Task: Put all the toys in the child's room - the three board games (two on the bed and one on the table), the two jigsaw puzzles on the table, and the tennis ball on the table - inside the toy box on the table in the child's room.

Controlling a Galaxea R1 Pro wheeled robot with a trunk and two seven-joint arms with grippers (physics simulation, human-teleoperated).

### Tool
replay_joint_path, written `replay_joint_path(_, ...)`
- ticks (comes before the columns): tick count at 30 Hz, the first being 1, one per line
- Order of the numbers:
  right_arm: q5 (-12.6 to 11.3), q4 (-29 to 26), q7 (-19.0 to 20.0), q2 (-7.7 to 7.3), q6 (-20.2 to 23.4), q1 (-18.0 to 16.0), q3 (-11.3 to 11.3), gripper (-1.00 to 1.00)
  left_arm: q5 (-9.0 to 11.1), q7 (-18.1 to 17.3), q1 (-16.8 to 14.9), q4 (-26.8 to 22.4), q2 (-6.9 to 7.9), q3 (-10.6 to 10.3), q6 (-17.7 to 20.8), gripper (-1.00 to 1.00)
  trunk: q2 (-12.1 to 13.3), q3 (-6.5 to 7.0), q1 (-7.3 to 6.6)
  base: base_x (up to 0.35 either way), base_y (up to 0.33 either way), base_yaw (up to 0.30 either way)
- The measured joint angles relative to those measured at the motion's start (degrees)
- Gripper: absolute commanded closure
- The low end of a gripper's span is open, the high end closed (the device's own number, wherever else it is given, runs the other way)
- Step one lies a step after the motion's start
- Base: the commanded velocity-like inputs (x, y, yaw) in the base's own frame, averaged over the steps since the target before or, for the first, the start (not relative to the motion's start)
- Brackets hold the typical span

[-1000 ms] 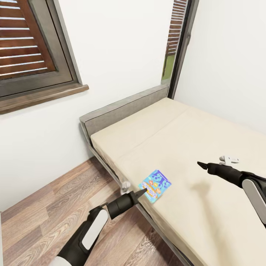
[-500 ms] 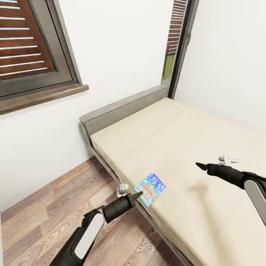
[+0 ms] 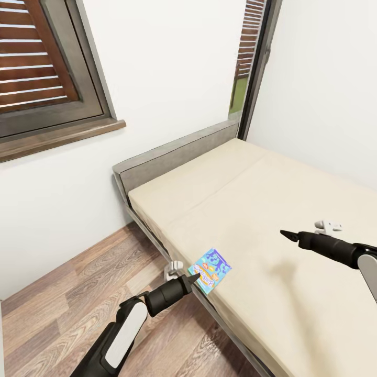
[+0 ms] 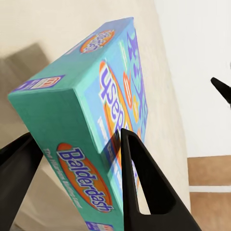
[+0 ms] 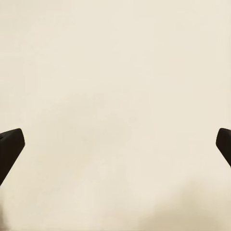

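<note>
Bedside, head camera looking down over both arms. Left gripper (image 3: 196,276) was clenched on the light-blue board game (image 3: 210,269), gripping its near-left corner; in the left wrist view the fingers (image 4: 144,187) sat either side of the teal box (image 4: 91,134), "Balderdash" readable on its end, one finger across the printed face and the other against the far side. The game was at the near-left edge of the bed (image 3: 293,209), tilted, over the mattress rather than out over the wood floor (image 3: 63,309); I couldn't tell whether any of it rested on the mattress. Right gripper (image 3: 285,234) hovered over bare mattress well to the right, released, fingertips (image 5: 9,147) spread wide with nothing between them. Grey headboard (image 3: 173,152) and window (image 3: 47,68) lay far left. My judgement of risks: the grip was on one corner only, so the box could pivot between the pads and slip out once I swung the arm; a fall here would land it on the floor or down beside the bed frame, awkward to recover. Turning the base quickly toward the toy box would make that worse. Slow lift first, then a check of the wrist view before driving
</note>
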Motion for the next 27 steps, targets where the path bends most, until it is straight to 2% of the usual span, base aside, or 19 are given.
replay_joint_path(6,0.1,0.0,1.6,-0.03,0.3,0.2,-0.8,-1.00,0.1,0.5,0.0,-0.4,0.01,0.0,0.1,1.00,0.0,0.00,0.00,0.000,0.000,0.000)
replay_joint_path(11,0.1,0.2,2.7,-0.03,0.5,0.9,-2.8,-1.00,0.3,0.7,0.1,-1.9,0.08,-0.1,0.2,1.00,0.0,0.00,0.00,0.000,0.000,0.000)
replay_joint_path(15,0.0,0.1,3.7,0.11,0.5,1.3,-3.4,-1.00,0.2,0.7,0.1,-2.6,0.14,-0.2,0.4,1.00,0.0,0.00,0.00,0.000,0.000,0.000)
replay_joint_path(27,0.0,-1.2,5.0,0.35,1.6,1.7,-3.9,-1.00,0.2,0.5,0.2,-3.2,0.22,-0.2,0.6,1.00,0.0,0.06,0.00,0.000,0.000,-0.021)
